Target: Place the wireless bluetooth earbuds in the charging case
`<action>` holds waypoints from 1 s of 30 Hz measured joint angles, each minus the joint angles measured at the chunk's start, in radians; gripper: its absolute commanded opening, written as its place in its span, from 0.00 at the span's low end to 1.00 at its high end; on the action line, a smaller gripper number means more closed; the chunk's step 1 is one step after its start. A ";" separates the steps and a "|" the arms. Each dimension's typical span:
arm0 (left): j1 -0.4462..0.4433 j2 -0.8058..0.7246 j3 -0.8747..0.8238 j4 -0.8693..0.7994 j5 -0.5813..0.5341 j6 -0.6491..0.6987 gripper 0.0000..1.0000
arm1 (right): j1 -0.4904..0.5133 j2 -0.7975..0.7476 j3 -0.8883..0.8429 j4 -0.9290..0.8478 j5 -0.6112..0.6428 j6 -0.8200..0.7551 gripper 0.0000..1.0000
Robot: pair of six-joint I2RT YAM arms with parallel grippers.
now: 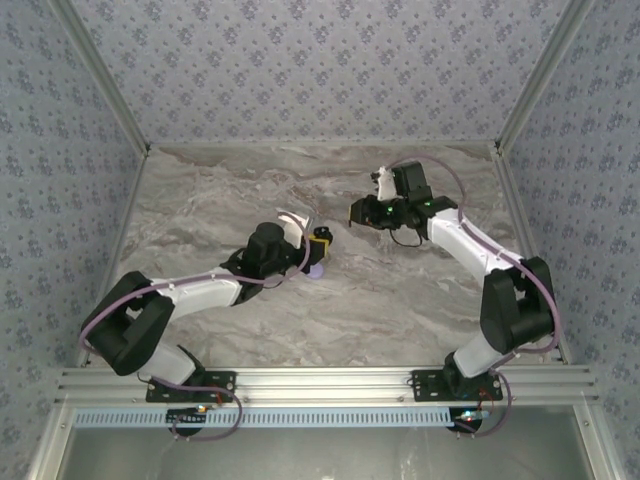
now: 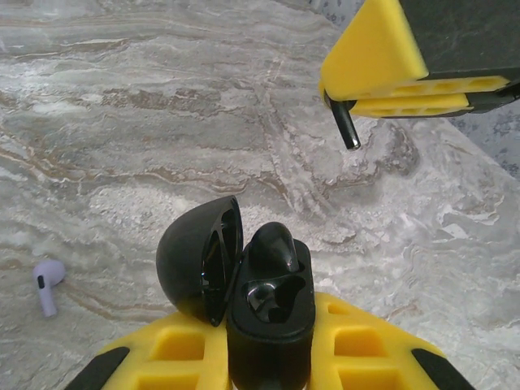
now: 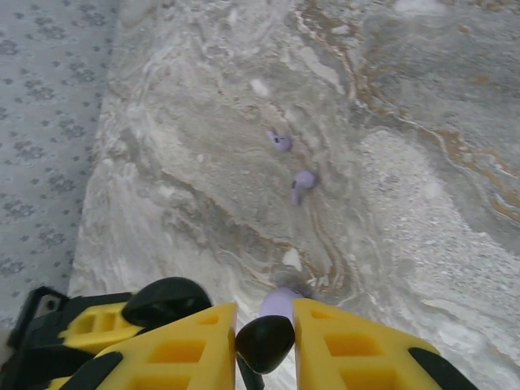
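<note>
**A:** Start big. What carries everything?

**B:** One marbled desk [image 1: 400,300]. Two arms reach over it, the left arm [image 1: 200,292] and the right arm [image 1: 470,245]. Their jaws end near each other at mid-desk, but apart.

**A:** The left jaws?

**B:** Closed almost fully on one black charging case [image 2: 268,325], clamped by its lower body between the yellow fingers [image 2: 357,349]. The case's lid [image 2: 195,260] is swung open to the left.

**A:** How many cases are there?

**B:** The black one, plus one lavender rounded piece [image 1: 314,269] on the desk just beside the left jaws, on the side toward the arm bases. I cannot tell whether it is open or closed.

**A:** And the earbuds?

**B:** Four. Two are black and two are lavender.

**A:** Where are the black ones?

**B:** One black earbud [image 2: 272,248] sits inside the held case, at the far end from the left jaws. The socket [image 2: 268,296] next to it is vacant. The second black earbud [image 3: 264,341] is pinched between the right jaws, which are narrowed onto it. In the left wrist view its stem [image 2: 344,126] pokes down from them, above and to the right of the open case and not touching it.

**A:** The lavender pair?

**B:** Both are loose on the desk, well beyond the right jaws. One lavender earbud [image 3: 303,185] lies nearer, and the other lavender earbud [image 3: 279,140] lies just past it, close together but apart. The left wrist view shows one to the left of the left jaws.
</note>
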 measured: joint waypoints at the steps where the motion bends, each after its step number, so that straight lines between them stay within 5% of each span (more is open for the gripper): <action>1: 0.000 0.000 0.000 0.014 0.007 -0.003 0.10 | 0.004 -0.009 0.002 0.003 -0.006 0.000 0.25; 30: 0.000 -0.003 0.039 0.200 0.155 -0.063 0.11 | 0.064 -0.189 0.047 0.071 -0.069 -0.008 0.24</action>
